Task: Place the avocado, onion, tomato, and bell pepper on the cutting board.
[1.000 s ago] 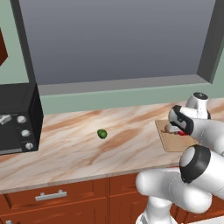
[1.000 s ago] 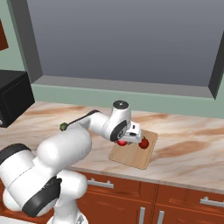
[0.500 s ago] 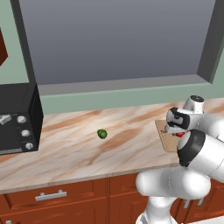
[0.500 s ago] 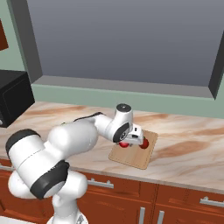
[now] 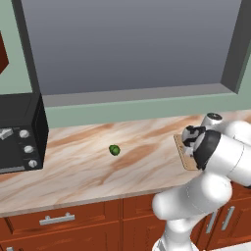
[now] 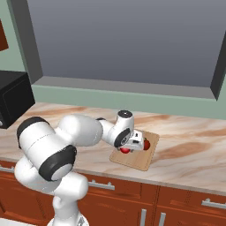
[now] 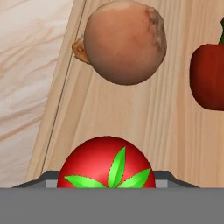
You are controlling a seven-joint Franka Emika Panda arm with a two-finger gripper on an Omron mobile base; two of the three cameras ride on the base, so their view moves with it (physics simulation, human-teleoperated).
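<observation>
Low in the hand view, the tomato (image 7: 106, 165) is held between the gripper's fingers over the cutting board (image 7: 131, 118), its green leafy top facing the camera. The onion (image 7: 124, 41) lies at the top centre of that frame near the board's left edge, and the bell pepper (image 7: 209, 76) is at the right edge. These last two rest apart from one another on the wood. In the right base view the gripper (image 6: 133, 143) is low over the cutting board (image 6: 148, 160) at frame centre, with the tomato (image 6: 125, 150) just under it and the bell pepper (image 6: 146, 144) beside it. The jaws appear closed on the tomato: the fingers are visible on either side of it in the hand view.

The avocado (image 5: 114, 150) lies alone on the marble counter (image 5: 88, 171) at centre left of the left base view, well apart from the cutting board (image 5: 182, 156) at the right, where the gripper (image 5: 190, 138) works. A black microwave (image 5: 19, 132) stands at the far left.

Judging by this layout, the avocado is the one item left to fetch. It is probably light and fairly firm, with a smooth rounded skin that may roll or slip sideways if pinched off-centre. The safest hold is likely from above, fingers across its widest middle. On the board, a free patch away from the three round items would be wise, since any of them could roll if nudged.
</observation>
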